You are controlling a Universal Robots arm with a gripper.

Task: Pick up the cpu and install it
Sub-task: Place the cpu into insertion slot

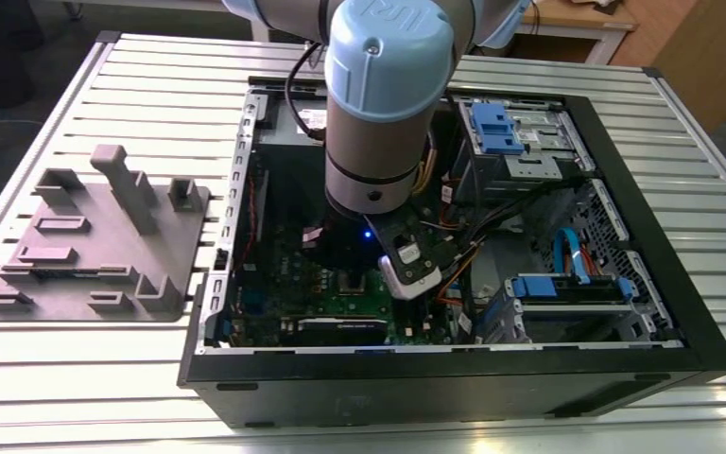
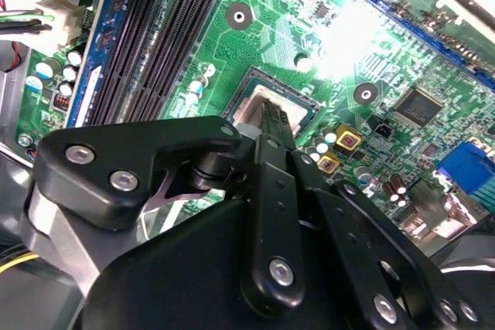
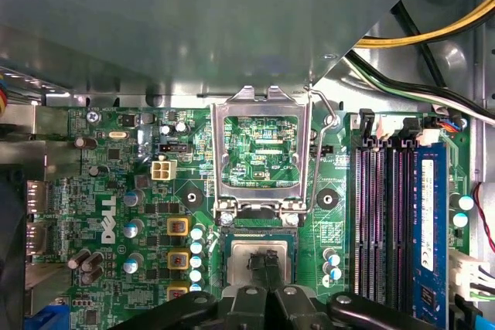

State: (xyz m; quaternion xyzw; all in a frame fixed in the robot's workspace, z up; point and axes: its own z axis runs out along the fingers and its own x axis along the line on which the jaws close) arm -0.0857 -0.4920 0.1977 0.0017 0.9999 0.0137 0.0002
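First wrist view: your gripper [image 3: 264, 262] stands over the open processor socket. Its two black fingers are pressed together, tips down on the middle of the cpu [image 3: 244, 256]. The cpu lies flat inside the socket frame on the green motherboard [image 3: 116, 191], its silvery top showing on both sides of the fingertips. From this angle the tips appear to touch the metal lid, though you cannot be sure of the contact. The fingers do not grip the chip by its edges.

The socket's metal load plate [image 3: 219, 152] is swung open just beside the socket, with bare board showing through its window. The dark memory slots [image 3: 387, 222] run along the board near the socket, with a blue memory module beside them.

In the second wrist view, the gripper [image 2: 274, 113] reaches past its own black linkage, and the fingertips come down on the cpu [image 2: 249, 110], seated level in the square frame. The memory slots [image 2: 147, 28] lie to one side on the motherboard [image 2: 271, 28].

In the exterior view, your arm [image 1: 382, 113] plunges straight down into the open computer case [image 1: 439, 383], which lies on its side on a slatted metal table [image 1: 86, 378]. The wrist is deep among the cables above the motherboard [image 1: 287, 274]. A grey plastic fixture [image 1: 98, 236] sits on the table at the exterior view's left, well apart from the case.
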